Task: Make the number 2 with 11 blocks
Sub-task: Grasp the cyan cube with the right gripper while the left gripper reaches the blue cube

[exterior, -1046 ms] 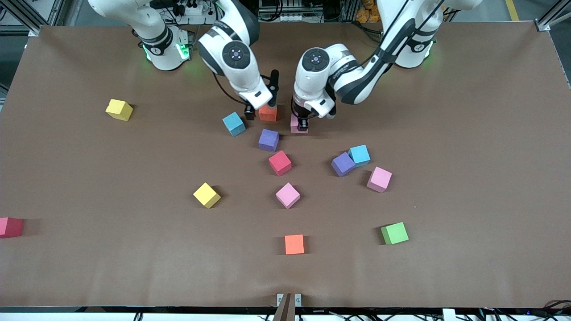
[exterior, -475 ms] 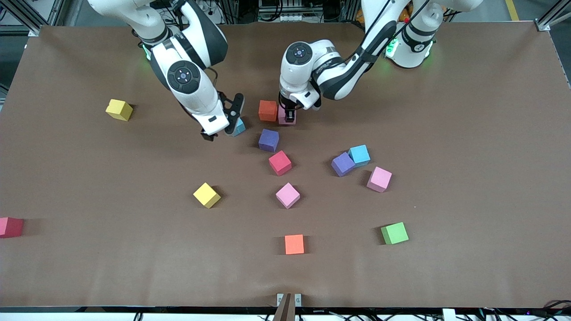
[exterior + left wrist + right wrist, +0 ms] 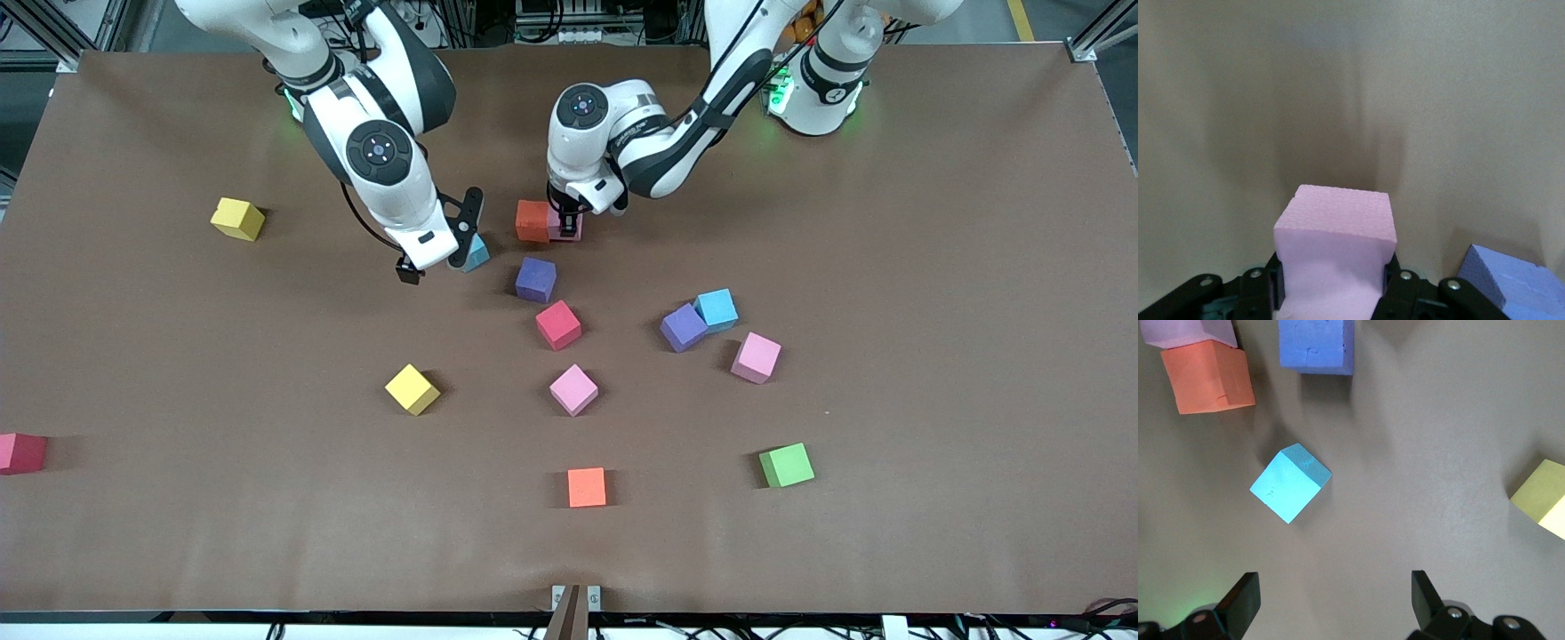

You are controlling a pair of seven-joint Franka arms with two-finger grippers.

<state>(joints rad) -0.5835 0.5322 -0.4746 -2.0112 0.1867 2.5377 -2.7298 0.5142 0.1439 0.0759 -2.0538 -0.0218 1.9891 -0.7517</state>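
- Left gripper (image 3: 565,222) is clamped on a pink block (image 3: 569,228), low at the surface, pressing it up against the orange-red block (image 3: 533,220); in the left wrist view the pink block (image 3: 1335,257) sits squarely between the fingers (image 3: 1399,283).
- Nearest the front camera lie an orange block (image 3: 587,487) and a green block (image 3: 786,465), with a dark red block (image 3: 21,452) at the edge of the surface toward the right arm's end.
- Farther in are a yellow block (image 3: 412,388), a second pink block (image 3: 573,389), and a third pink block (image 3: 756,357) toward the left arm's end.
- Next come a red block (image 3: 558,324), then a purple block (image 3: 684,327) touching a light blue block (image 3: 717,309).
- Another purple block (image 3: 535,279) lies just nearer the camera than the orange-red and pink pair.
- Right gripper (image 3: 437,253) hangs with its jaws spread wide and empty over the surface, just beside a second light blue block (image 3: 476,254); in the right wrist view that block (image 3: 1290,482) lies ahead of the fingers (image 3: 1425,597), turned diagonal to them.
- Judging by this, the right arm would need to shift toward the block and turn to square with its faces.
- A second yellow block (image 3: 237,219) sits well apart toward the right arm's end.
- No digit shape shows yet beyond the first touching pair.
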